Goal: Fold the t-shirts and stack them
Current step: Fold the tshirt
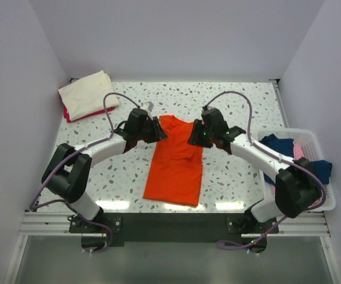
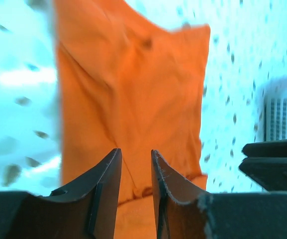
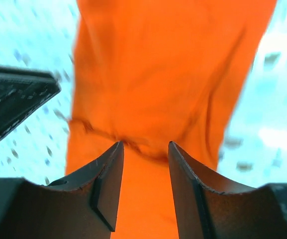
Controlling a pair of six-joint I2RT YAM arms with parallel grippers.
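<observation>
An orange t-shirt (image 1: 175,171) lies lengthwise in the middle of the speckled table, its sides folded in to make a narrow strip. My left gripper (image 1: 160,131) is at the shirt's far left edge and my right gripper (image 1: 192,137) is at its far right edge. In the left wrist view my left gripper (image 2: 136,150) has its jaws a little apart over the orange cloth (image 2: 133,89), with nothing pinched. In the right wrist view my right gripper (image 3: 145,143) is open wider over a crease in the cloth (image 3: 168,74).
A folded cream shirt (image 1: 87,92) lies on a red one (image 1: 75,114) at the back left corner. A white basket (image 1: 328,201) at the right edge holds blue and pink clothes. White walls close in the table on three sides.
</observation>
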